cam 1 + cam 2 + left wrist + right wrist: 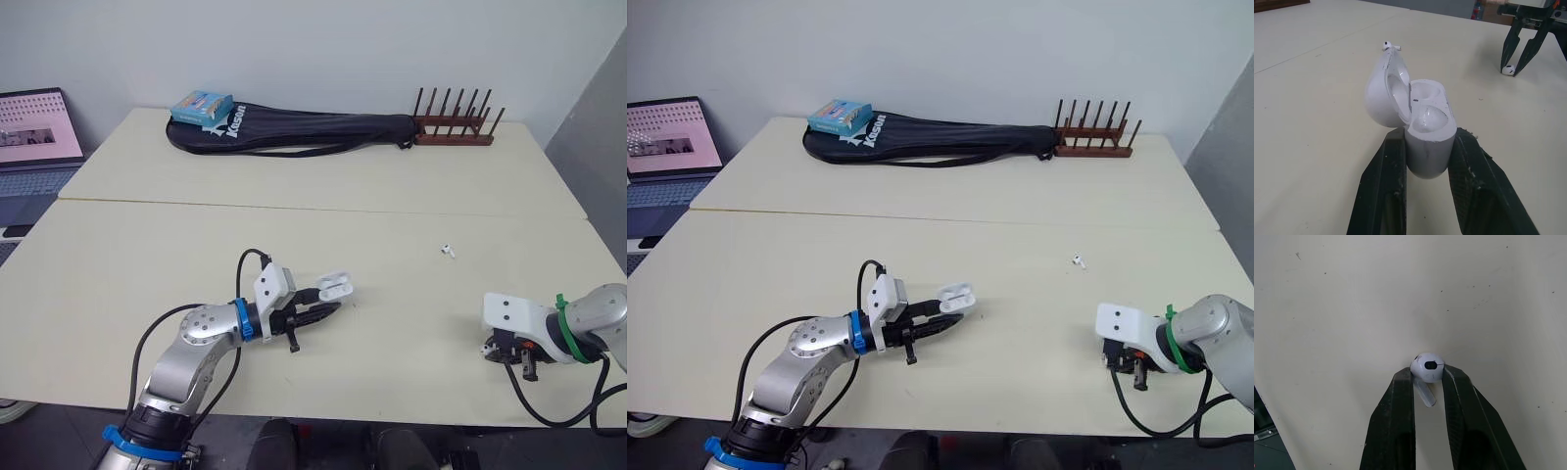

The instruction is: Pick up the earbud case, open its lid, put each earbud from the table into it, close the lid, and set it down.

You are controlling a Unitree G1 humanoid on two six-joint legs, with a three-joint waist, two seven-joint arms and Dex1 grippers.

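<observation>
Clamping open, empty earbud case (1427, 142): left fingers (1382, 188); right fingers (1399, 416) pinch earbud (1427, 366)

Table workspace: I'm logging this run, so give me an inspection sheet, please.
Surface: beige table, seam across the middle.
Job's things: earbud case, lid open, both sockets unfilled; held earbud; loose earbud lying on the table.
Clutter: black racket bag, blue box at its left end, wooden rack, all at the far edge.
Grippers: left gripper shut on the case; right gripper shut on the held earbud, low at the table.
Cables: left arm cable, right arm cable, both black loops.
Surroundings: open laptop beside the table.
</observation>
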